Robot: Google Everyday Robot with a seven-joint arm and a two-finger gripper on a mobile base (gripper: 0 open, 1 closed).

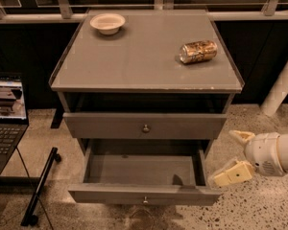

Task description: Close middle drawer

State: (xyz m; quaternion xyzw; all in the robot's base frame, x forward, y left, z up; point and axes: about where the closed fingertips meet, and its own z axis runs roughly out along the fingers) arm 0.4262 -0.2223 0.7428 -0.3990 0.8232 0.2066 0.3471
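Note:
The middle drawer (pixel 143 170) of the grey cabinet is pulled far out. Its plain grey inside shows, and its low front panel (pixel 110 194) carries a small round knob (pixel 145 200). My gripper (pixel 234 156) is low on the right, just beside the drawer's right front corner. It is open and empty, with one cream finger (pixel 242 137) up and the other (pixel 230 174) close to the drawer's side. I cannot tell whether that finger touches the drawer.
The drawer above (pixel 101 125), with a taller front and a knob, stands slightly out. On the cabinet top (pixel 134 56) are a white bowl (pixel 107 22) and a can lying on its side (pixel 198 51). An open laptop (pixel 5 116) and a black bar (pixel 41 186) are at the left. A white post (pixel 282 87) stands at the right.

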